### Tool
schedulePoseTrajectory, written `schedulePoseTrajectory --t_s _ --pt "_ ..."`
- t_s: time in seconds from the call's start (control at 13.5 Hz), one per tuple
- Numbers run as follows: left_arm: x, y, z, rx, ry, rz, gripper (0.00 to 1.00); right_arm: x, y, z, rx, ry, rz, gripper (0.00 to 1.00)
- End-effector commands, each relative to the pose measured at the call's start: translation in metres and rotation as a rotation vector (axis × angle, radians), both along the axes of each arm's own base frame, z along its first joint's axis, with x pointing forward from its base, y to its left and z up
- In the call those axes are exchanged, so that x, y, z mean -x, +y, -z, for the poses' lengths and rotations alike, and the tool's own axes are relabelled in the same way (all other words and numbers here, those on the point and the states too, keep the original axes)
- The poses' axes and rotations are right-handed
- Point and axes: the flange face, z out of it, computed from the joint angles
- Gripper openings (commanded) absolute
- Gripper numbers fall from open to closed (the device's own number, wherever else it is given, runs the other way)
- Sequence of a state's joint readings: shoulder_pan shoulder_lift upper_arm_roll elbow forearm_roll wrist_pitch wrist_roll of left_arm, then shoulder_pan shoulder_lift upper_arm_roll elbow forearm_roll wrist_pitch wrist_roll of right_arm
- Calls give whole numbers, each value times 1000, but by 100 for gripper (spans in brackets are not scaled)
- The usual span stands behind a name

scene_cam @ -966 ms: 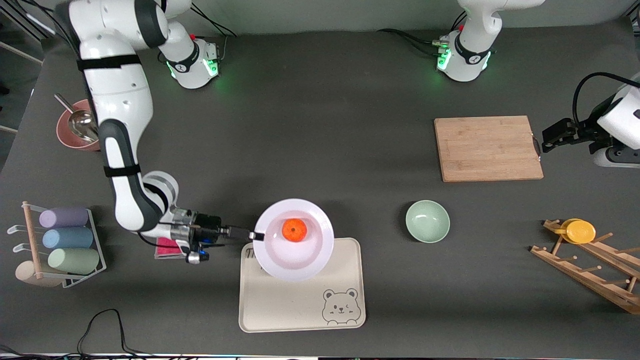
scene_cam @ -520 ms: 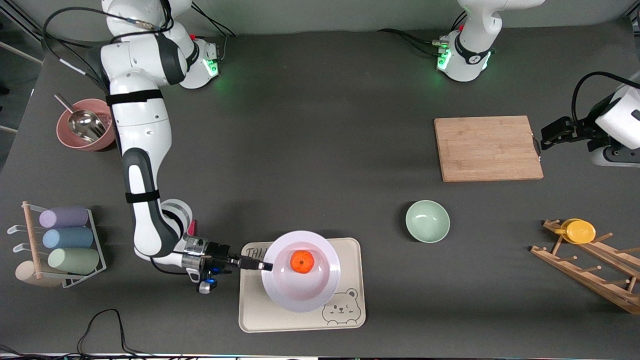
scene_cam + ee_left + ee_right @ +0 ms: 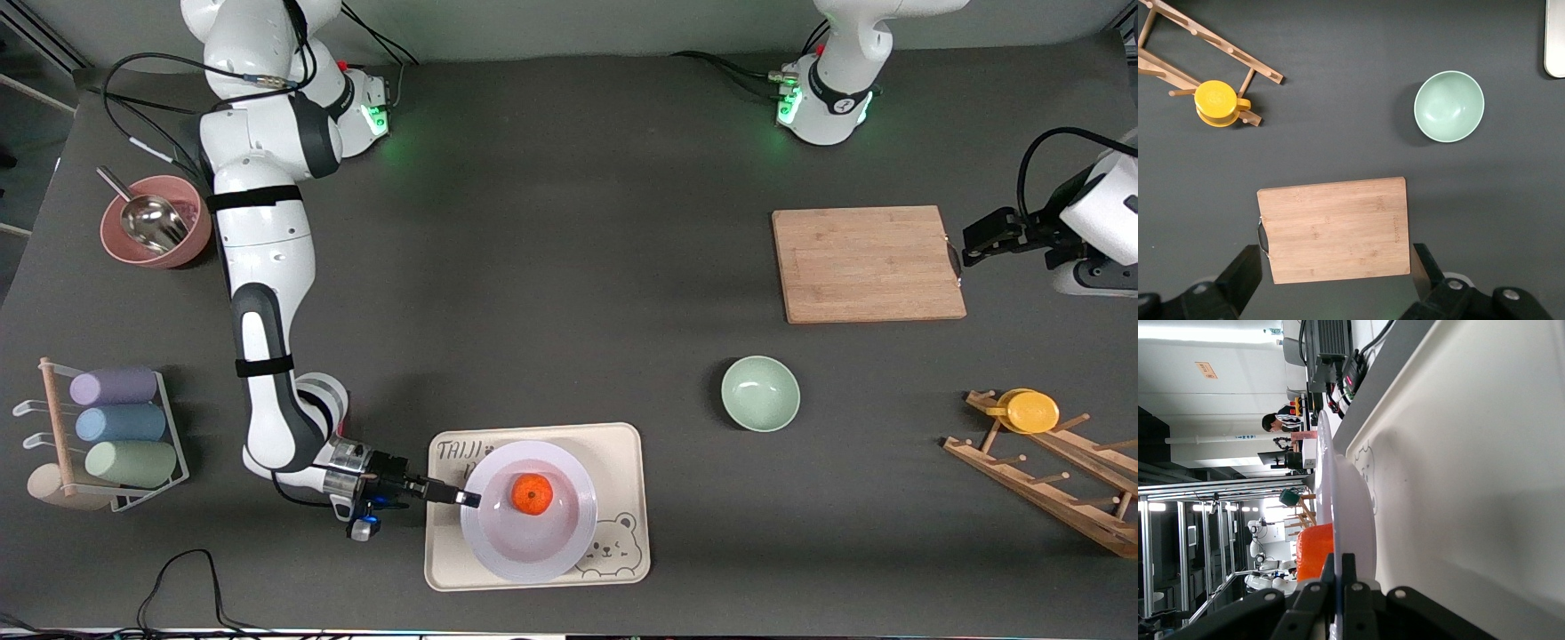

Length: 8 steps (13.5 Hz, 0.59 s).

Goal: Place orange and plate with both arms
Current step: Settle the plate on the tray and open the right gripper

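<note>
The white plate (image 3: 524, 542) lies level over the beige bear tray (image 3: 622, 444), with the orange (image 3: 532, 493) sitting in its middle. My right gripper (image 3: 462, 498) is shut on the plate's rim at the side toward the right arm's end of the table. In the right wrist view the fingers (image 3: 1339, 570) pinch the thin rim of the plate (image 3: 1351, 513). There the orange (image 3: 1315, 550) shows on one side and the tray (image 3: 1471, 453) on the other. I cannot tell whether the plate touches the tray. My left gripper (image 3: 969, 244) waits open in the air by the cutting board's handle end, holding nothing.
A wooden cutting board (image 3: 867, 264) and a mint-green bowl (image 3: 760, 393) lie toward the left arm's end. A wooden rack (image 3: 1049, 480) carries a yellow cup (image 3: 1031, 411). A pink bowl with a scoop (image 3: 151, 231) and a cup holder (image 3: 116, 427) stand at the right arm's end.
My right arm has carried the plate with the orange toward the front camera, from the tray's farther edge to over its middle. The left arm has hardly moved.
</note>
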State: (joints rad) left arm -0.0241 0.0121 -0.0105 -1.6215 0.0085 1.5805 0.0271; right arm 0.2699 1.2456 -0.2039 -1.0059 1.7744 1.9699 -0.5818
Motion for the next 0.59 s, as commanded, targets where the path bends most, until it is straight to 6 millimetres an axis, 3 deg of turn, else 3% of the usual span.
schedulePoseTrajectory --t_s 0.0,0.22,0.37,0.52 --pt "1 -2 -5 12 7 16 100 -5 3 4 -4 -59 8 0" --pt "1 -3 -4 12 9 17 100 -5 2 5 2 -76 3 0" --pt "1 -3 -4 12 9 16 100 -5 3 4 1 -76 4 99" --pt "1 -3 -4 12 9 16 100 -6 3 1 -3 -71 6 100"
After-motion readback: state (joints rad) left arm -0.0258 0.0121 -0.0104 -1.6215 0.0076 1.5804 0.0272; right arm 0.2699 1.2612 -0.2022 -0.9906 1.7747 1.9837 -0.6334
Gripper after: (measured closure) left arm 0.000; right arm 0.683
